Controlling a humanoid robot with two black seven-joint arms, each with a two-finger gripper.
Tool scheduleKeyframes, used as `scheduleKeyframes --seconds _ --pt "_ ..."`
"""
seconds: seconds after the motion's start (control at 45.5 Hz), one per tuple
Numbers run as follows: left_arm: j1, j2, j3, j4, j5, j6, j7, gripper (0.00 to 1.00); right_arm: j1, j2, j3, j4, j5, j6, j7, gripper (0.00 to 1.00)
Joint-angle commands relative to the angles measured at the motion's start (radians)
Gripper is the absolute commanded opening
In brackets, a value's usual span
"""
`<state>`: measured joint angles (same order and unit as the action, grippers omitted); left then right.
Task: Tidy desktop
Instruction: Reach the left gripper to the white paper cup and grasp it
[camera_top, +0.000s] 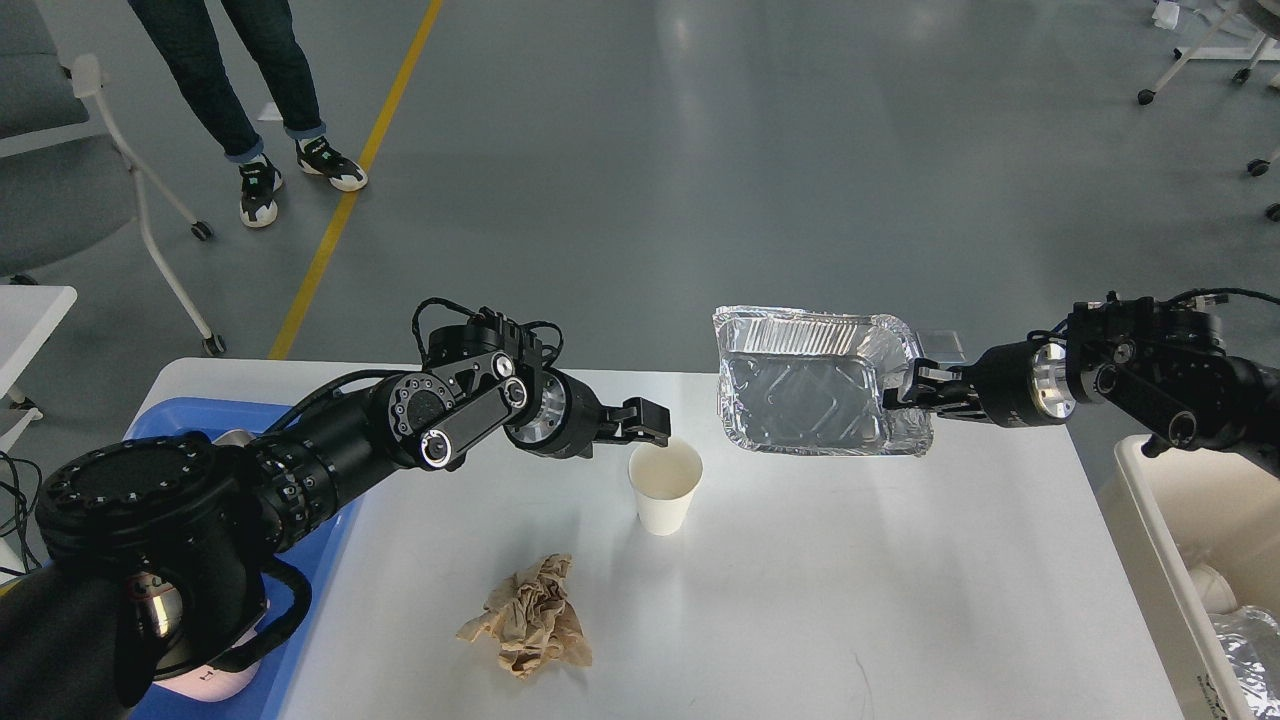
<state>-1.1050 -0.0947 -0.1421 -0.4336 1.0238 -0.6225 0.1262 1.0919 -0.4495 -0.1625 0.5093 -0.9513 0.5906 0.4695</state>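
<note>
The desktop (800, 600) fills the lower middle of the scene, white and smooth, its far edge running along toward the grey floor. I'll place everything from the paper cup (665, 487), which stands upright and empty near the middle of that top.

Just behind and to the left of the cup hovers the left gripper (652, 422), right at the cup's rim; it looks dark and end-on from here, so I cannot tell how far its jaws are parted, and nothing seems to be in them. In front of the cup, a little to the left, lies a crumpled brown paper napkin (527, 618). To the right of the cup and farther back, the right gripper (905, 385) is clamped on the near right rim of a foil tray (800, 385), holding it raised above the table's far edge. Far left of the cup, a blue tray (175, 420) peeks out behind the left arm; far right, a white bin (1190, 560) sits beside the table (foil already in it).

The cup is light and tall: if the left gripper nudges its rim from the side, I'd expect it to tip or skate away. The foil rim is thin too, and could buckle and slip in transit.
</note>
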Motion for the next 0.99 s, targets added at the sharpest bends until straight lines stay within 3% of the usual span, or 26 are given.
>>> scheduleKeyframes --seconds 0.0,0.352,0.594,0.66,0.748,0.814,0.836,0.968 --pt "0.013 -0.016 0.003 -0.001 0.001 0.007 0.000 0.98 0.000 0.002 0.000 0.000 0.000 -0.002 0.000 0.00" --pt "0.036 -0.017 0.006 -0.001 0.013 0.010 0.006 0.94 0.002 0.002 0.000 -0.002 0.000 -0.008 0.000 0.00" --pt "0.042 -0.016 0.148 -0.001 0.016 0.072 -0.004 0.52 0.000 0.005 0.000 0.000 0.000 -0.017 0.001 0.00" --pt "0.042 -0.016 0.161 -0.001 0.010 0.075 -0.002 0.48 0.000 0.005 0.000 0.000 0.000 -0.017 0.001 0.00" --pt "0.043 -0.022 0.162 0.004 0.013 0.087 0.006 0.25 0.000 0.003 0.001 0.002 0.000 -0.017 0.001 0.00" --pt "0.054 -0.030 0.164 0.013 0.010 0.119 0.006 0.24 -0.001 0.002 0.001 0.002 0.000 -0.017 0.001 0.00" --pt "0.054 -0.031 0.167 0.021 0.010 0.103 0.006 0.00 -0.001 0.002 0.001 0.002 0.000 -0.017 0.003 0.00" --pt "0.045 -0.025 0.167 0.021 0.010 0.096 0.004 0.00 -0.001 0.002 0.001 0.002 0.000 -0.017 0.001 0.00"
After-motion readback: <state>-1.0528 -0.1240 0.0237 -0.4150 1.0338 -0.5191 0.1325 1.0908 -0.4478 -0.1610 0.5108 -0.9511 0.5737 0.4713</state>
